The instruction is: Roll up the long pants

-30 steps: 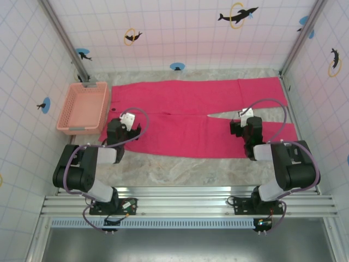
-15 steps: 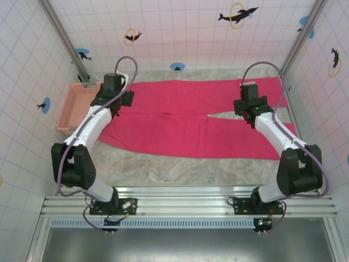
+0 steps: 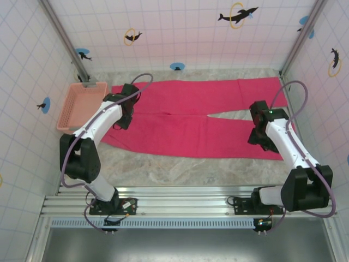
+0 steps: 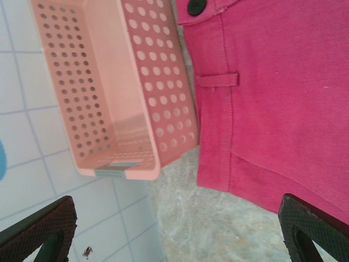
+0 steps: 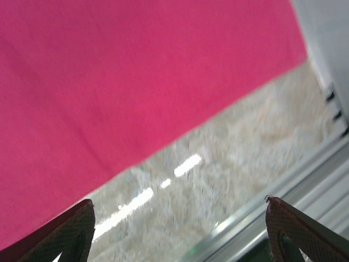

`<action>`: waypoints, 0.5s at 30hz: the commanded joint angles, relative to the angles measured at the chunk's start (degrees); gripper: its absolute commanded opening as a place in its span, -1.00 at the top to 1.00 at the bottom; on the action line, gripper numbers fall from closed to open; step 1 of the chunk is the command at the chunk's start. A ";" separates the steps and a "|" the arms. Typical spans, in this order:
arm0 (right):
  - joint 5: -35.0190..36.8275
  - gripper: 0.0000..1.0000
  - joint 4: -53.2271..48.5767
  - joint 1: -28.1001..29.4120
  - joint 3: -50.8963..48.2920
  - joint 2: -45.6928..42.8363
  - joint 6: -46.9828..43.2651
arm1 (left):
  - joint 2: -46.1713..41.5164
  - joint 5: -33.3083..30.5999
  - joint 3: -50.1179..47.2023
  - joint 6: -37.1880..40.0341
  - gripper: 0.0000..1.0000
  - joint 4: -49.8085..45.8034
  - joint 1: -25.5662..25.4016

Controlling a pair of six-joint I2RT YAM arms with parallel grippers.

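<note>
lying flat on the marbled bench (image 3: 180, 169), the long pants (image 3: 207, 117) stretch away from the pink lattice basket (image 3: 82, 106), waistband (image 4: 210, 49) just beside its wall. the left hand (image 3: 123, 114) hangs released over that waistband, the right hand (image 3: 260, 137), released too, over the leg ends farthest from the basket. white tiled walls (image 3: 180, 33) with dolphin stickers (image 3: 238, 15) surround the bench.

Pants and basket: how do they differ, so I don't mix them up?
The long pants are bright pink-red; the basket is pale salmon. The pants are soft fabric spread flat; the basket is rigid perforated plastic with upright walls. The pants span most of the table; the basket is far smaller, at their waist end. Both are pinkish.
</note>
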 commanded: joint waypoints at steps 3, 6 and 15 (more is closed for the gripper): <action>-9.33 -0.57 -2.39 -1.76 -7.96 -1.85 16.51 | 2.61 -4.33 -0.89 3.19 -0.95 0.25 -3.19; -9.72 -0.55 -0.35 -1.82 -11.36 -2.85 23.45 | 2.71 -4.41 -3.72 3.24 -0.95 2.14 -4.13; -13.23 -0.53 13.26 -3.48 -20.62 -2.59 33.79 | 4.80 -4.03 -1.99 3.89 -0.95 2.37 -4.26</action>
